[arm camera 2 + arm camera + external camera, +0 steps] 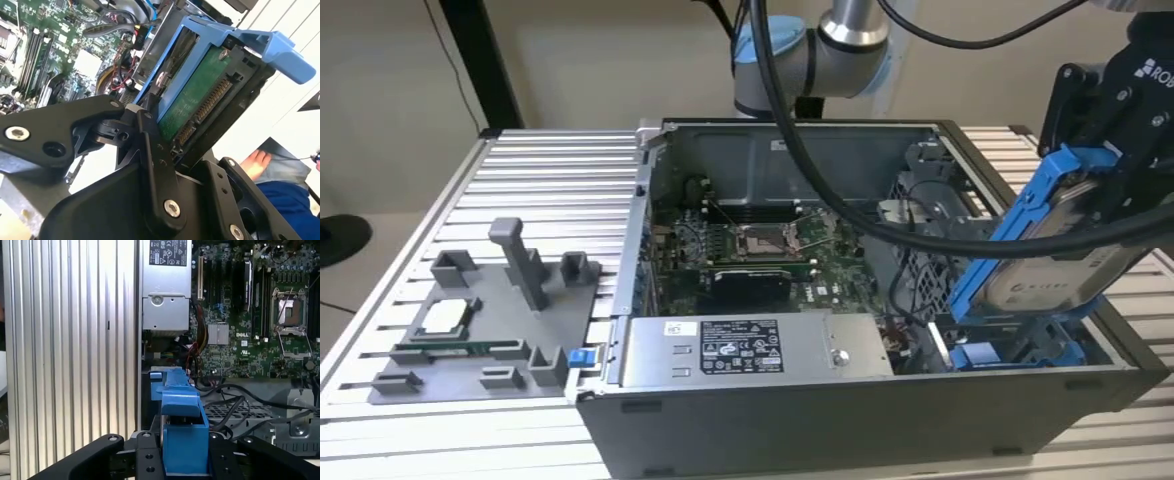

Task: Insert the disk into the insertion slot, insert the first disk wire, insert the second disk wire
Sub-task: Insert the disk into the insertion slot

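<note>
On the slatted table [547,180], toward its edge at the exterior view's left: grey parts fixture [480,330], posts upright.

From mid-table to the edge at the exterior view's right: open computer case [854,430], open side up. Motherboard [761,250] on its floor, silver power-supply box [747,350] along the near wall.

At the case's end on the exterior view's right: pincer [1107,165], clamped on the disk [1047,285] by its blue carrier frame. Holds the disk tilted, upper end leaning out past the case wall, lower end down at the insertion slot [1014,352]. Blue rails just beneath; cannot tell whether touching.

In the first wrist view: black fingers [145,460] tight against both sides of the blue frame.

In the second wrist view: disk's green board and connector pins facing the camera, with a person's hand [255,162] and blue sleeve [285,200] beyond.
</note>
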Available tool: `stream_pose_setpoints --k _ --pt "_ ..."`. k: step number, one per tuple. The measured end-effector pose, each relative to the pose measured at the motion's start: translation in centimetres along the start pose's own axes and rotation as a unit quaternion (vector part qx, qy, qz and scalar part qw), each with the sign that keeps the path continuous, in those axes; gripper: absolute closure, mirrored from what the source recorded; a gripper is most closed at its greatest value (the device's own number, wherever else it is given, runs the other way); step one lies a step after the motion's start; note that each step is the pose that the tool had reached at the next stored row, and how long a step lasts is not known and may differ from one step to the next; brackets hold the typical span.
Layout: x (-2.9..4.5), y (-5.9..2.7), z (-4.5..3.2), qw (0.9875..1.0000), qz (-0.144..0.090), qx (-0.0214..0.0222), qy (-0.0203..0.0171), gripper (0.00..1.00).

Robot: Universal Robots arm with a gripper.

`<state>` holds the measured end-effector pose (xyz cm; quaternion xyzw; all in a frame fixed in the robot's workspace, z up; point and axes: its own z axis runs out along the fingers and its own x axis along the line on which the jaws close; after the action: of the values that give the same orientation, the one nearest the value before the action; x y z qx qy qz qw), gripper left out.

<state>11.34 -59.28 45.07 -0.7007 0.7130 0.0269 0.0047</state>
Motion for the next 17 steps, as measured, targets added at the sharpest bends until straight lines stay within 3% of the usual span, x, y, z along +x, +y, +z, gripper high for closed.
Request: stream_pose_setpoints --k 13,17 --pt "0.02 -0.42 1.21 1.0 -0.001 0.0001 -0.0003 1.0" --pt "-0.12 -0.47 1.43 1.0 -0.002 0.002 -0.0003 1.0"
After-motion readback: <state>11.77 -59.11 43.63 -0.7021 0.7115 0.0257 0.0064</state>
